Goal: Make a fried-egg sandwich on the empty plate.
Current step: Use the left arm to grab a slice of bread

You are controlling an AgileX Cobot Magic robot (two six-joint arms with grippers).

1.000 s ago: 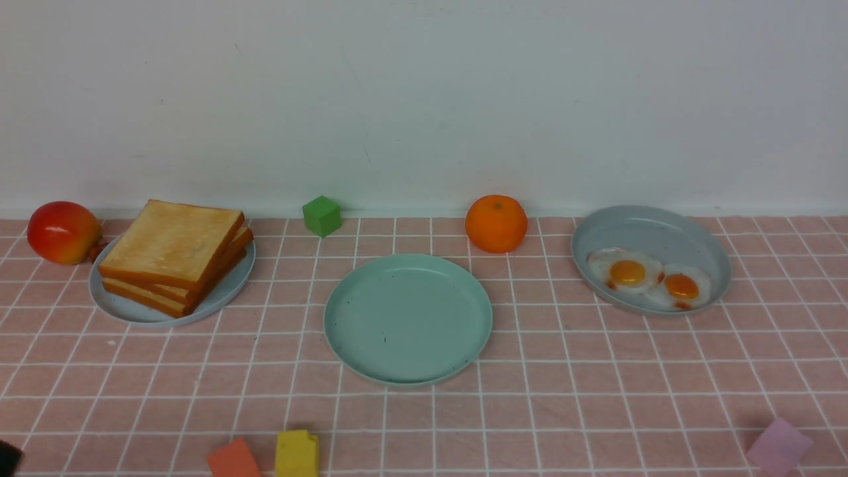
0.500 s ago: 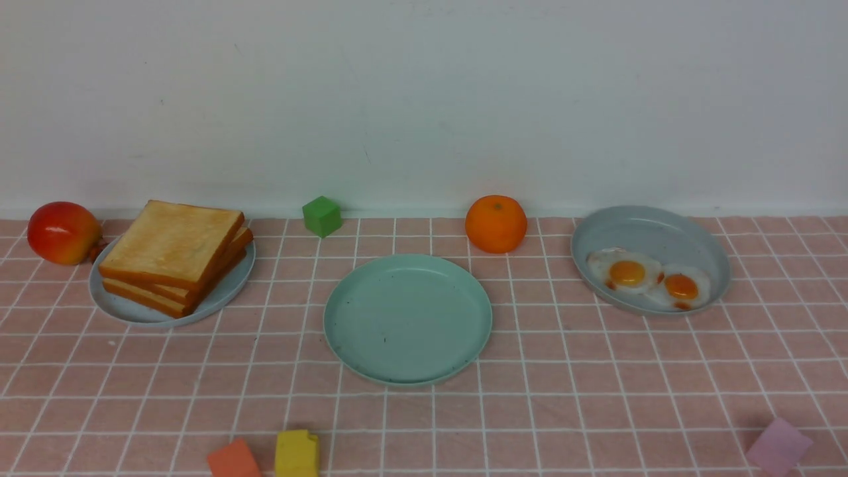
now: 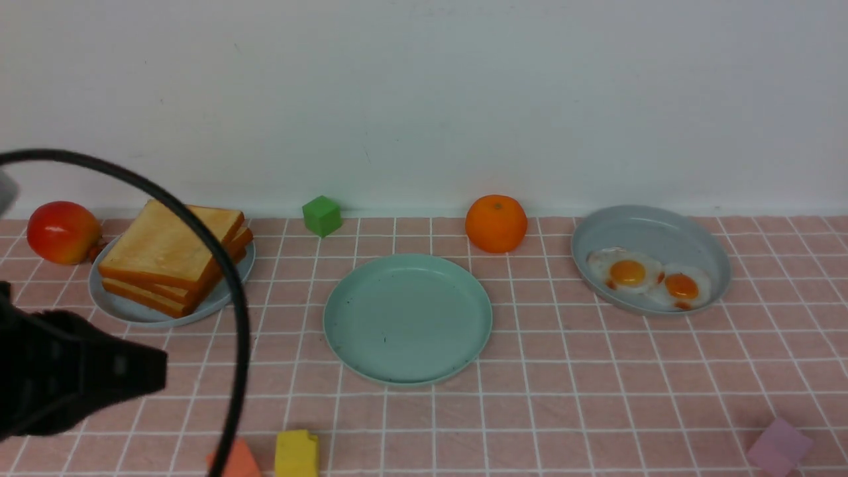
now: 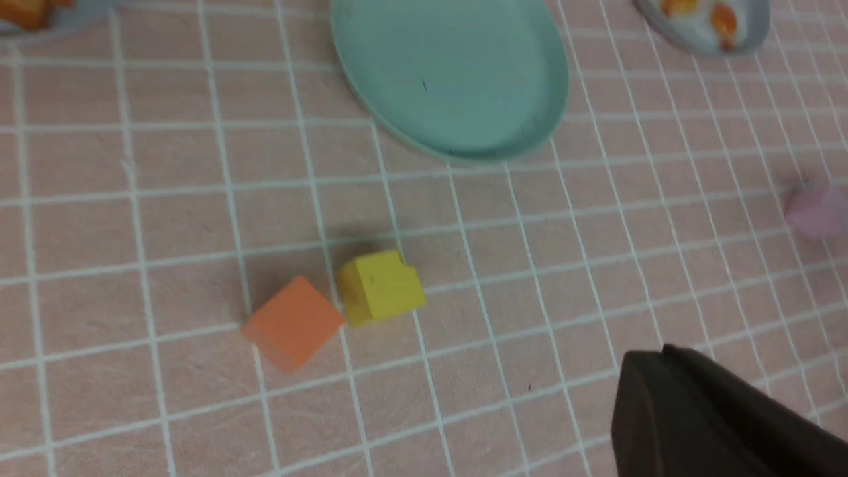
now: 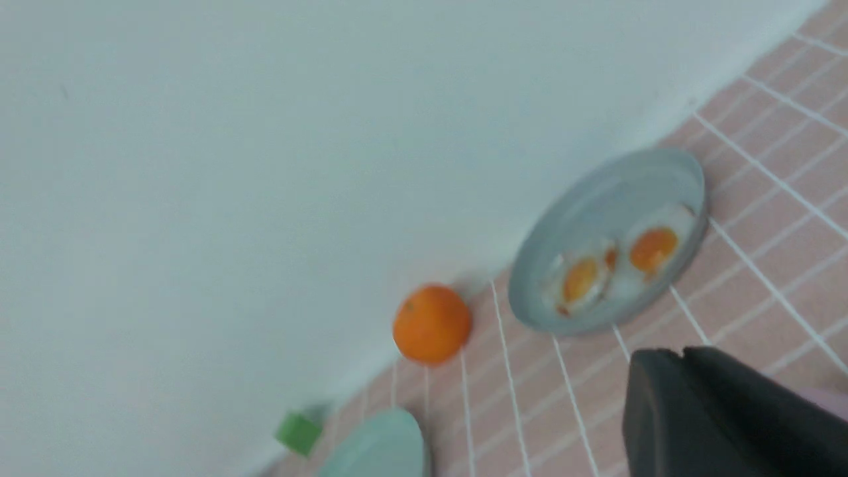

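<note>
Your left pincer point(image 3: 152, 371) was closed tight on nothing, high over the worktop point(image 3: 563, 397). Only one dark finger of your right pincer point(image 5: 656, 404) showed, so I could not tell how wide it stood. The plate point(image 3: 407, 318) lay bare, well off to the left pincer's right, and no sandwich was begun. The toast point(image 3: 169, 248) sat stacked beyond the left pincer, and the eggs point(image 3: 646, 278) were far off past the plate.

By my judgement, three things could have gone wrong from there. Had you driven on to the toast with the pincer closed, it would have shoved the leaning stack instead of taking a slice. The slices lay tight on each other, so a deep bite might have lifted two. The cable point(image 3: 225, 265) crossed in front of the toast in the front view, and a swing might have dragged it over the stack. A low pass could also have knocked the orange block point(image 4: 291, 322) and yellow block point(image 4: 379, 286), which touched each other near the pincer.

Half a second before, the front view held no arm. At this moment the left arm and its cable filled that side, covering part of the toast. Nothing on the worktop had shifted.
</note>
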